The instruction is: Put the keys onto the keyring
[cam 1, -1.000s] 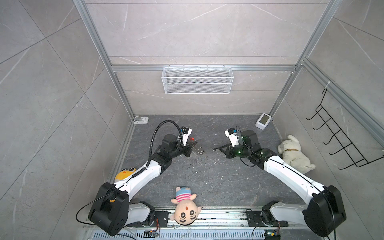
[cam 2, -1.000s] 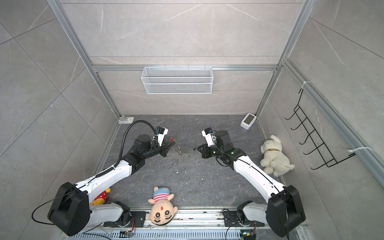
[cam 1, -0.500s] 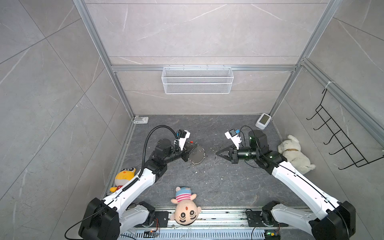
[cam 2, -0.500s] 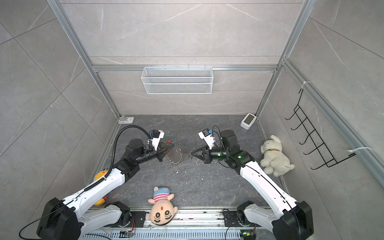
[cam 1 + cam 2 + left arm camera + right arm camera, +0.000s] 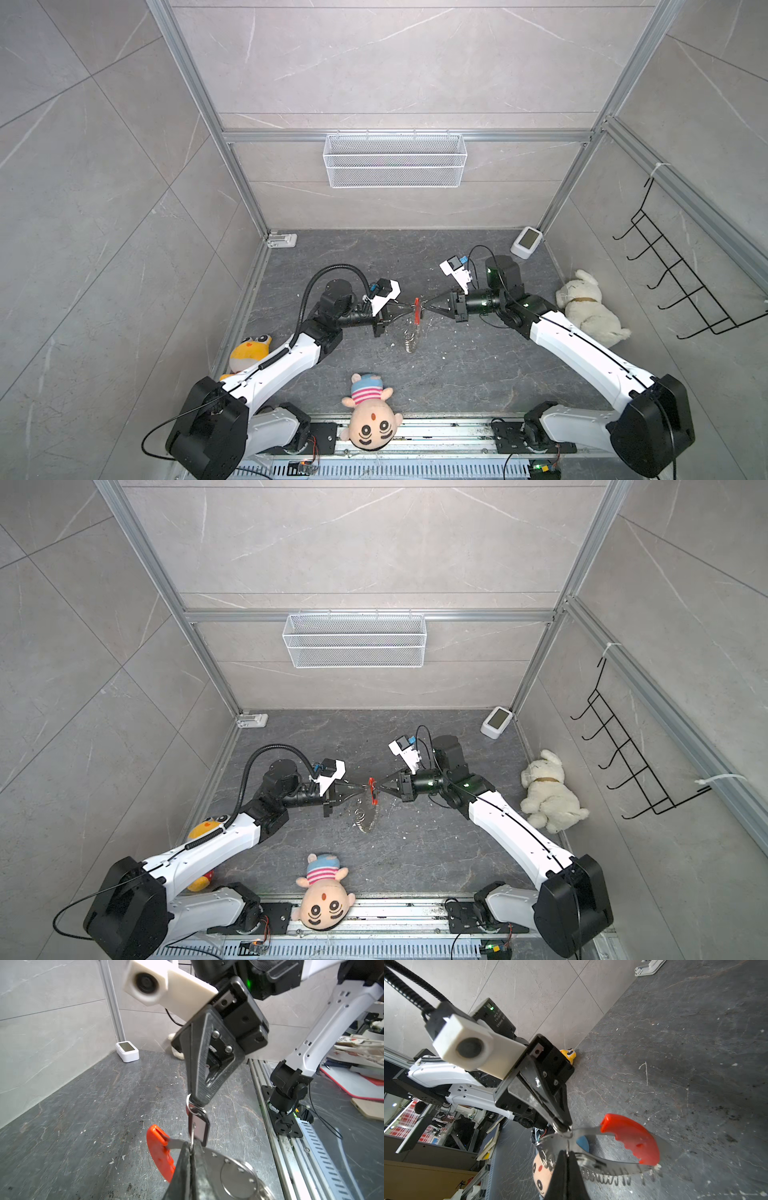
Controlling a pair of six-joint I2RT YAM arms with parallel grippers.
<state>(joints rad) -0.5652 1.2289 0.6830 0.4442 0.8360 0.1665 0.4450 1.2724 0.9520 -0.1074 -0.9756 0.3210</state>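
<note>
Here, two grippers meet tip to tip in the air above the dark stone tabletop (image 5: 457, 374). The left gripper (image 5: 408, 308) is squeezed together on the one large oval metal keyring (image 5: 366, 814), whose single red plastic segment (image 5: 160, 1153) sits beside its tip; the loop hangs below. The right gripper (image 5: 197, 1101) is pinched on the keys (image 5: 198, 1126), a small dark tag on a silver ring. I count one piece, and possibly more are hidden behind it. Three plush toys lie around: yellow (image 5: 248, 351), white (image 5: 590, 307) and striped-capped (image 5: 371, 419).
</note>
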